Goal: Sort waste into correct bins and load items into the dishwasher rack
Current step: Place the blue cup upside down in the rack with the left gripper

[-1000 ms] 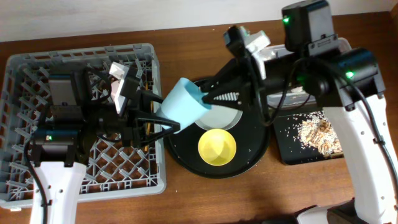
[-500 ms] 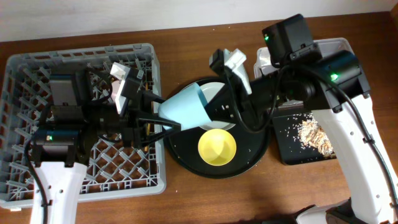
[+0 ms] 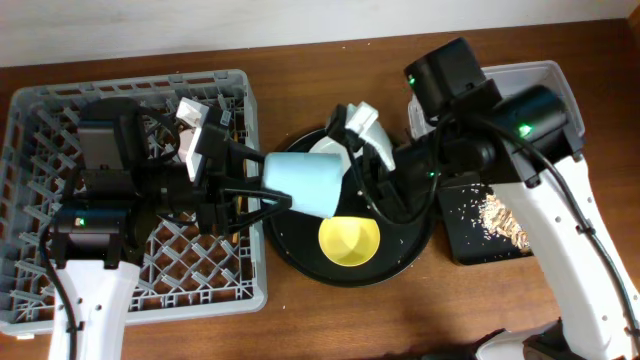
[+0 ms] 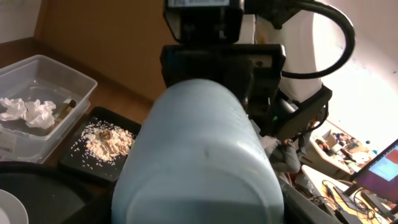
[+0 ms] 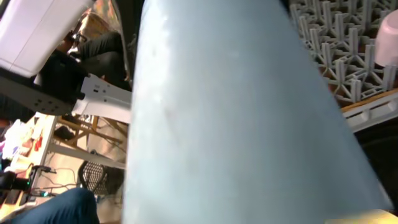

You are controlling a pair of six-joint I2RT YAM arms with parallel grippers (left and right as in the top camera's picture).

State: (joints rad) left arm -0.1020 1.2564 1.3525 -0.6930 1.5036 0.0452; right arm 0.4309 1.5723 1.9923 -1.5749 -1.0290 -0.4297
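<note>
The rack [image 3: 120,82] sits beneath and behind your left gripper [image 3: 277,180]. The round tray [image 3: 300,250] lies below and ahead of it. Between both grippers the cup [image 3: 305,184] hangs sideways. The right gripper [image 3: 348,180] is empty beside its far end, while the left's fingers grip the near end. If left opens, the cup likely falls toward the bowl [image 3: 349,237] just below. Hold it loosely and the smooth taper could slip out.

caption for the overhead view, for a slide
Left gripper holds the blue cup sideways next to the empty right gripper, beside the dishwasher rack
</note>
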